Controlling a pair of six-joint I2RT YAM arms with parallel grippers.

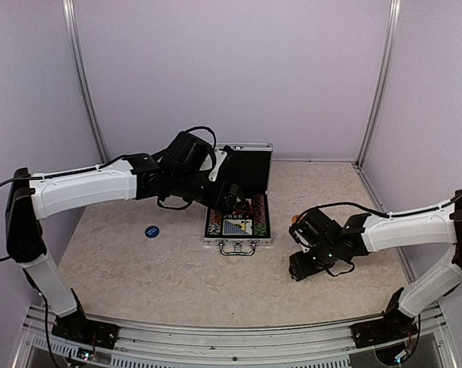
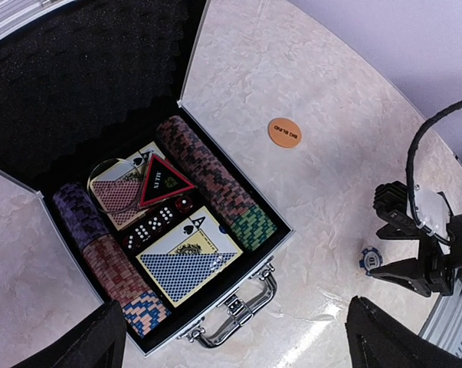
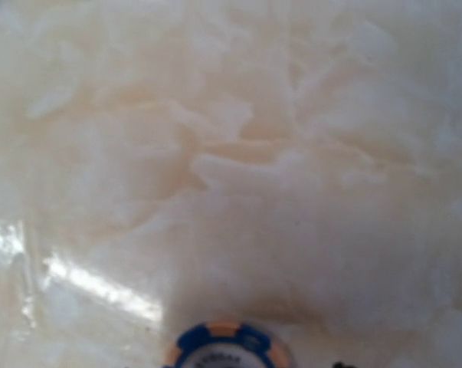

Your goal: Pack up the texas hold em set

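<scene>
The silver case (image 1: 237, 241) lies open at the table's middle, its black-lined lid (image 1: 250, 165) upright. In the left wrist view the case (image 2: 280, 244) holds rows of striped chips (image 2: 215, 180), two card decks (image 2: 186, 261), dice (image 2: 150, 224) and a red triangle card. My left gripper (image 1: 231, 198) hovers open above it, its fingers (image 2: 93, 345) wide apart. My right gripper (image 1: 298, 264) is low over the table right of the case, its fingers (image 2: 403, 272) apart around a blue chip (image 2: 371, 258) that also shows in the right wrist view (image 3: 227, 349). I cannot tell if they touch it.
An orange disc (image 2: 284, 132) lies on the table right of the case. A blue disc (image 1: 152, 230) lies left of the case. The case handle (image 2: 234, 314) faces the near edge. Frame posts and grey walls close in the back and both sides.
</scene>
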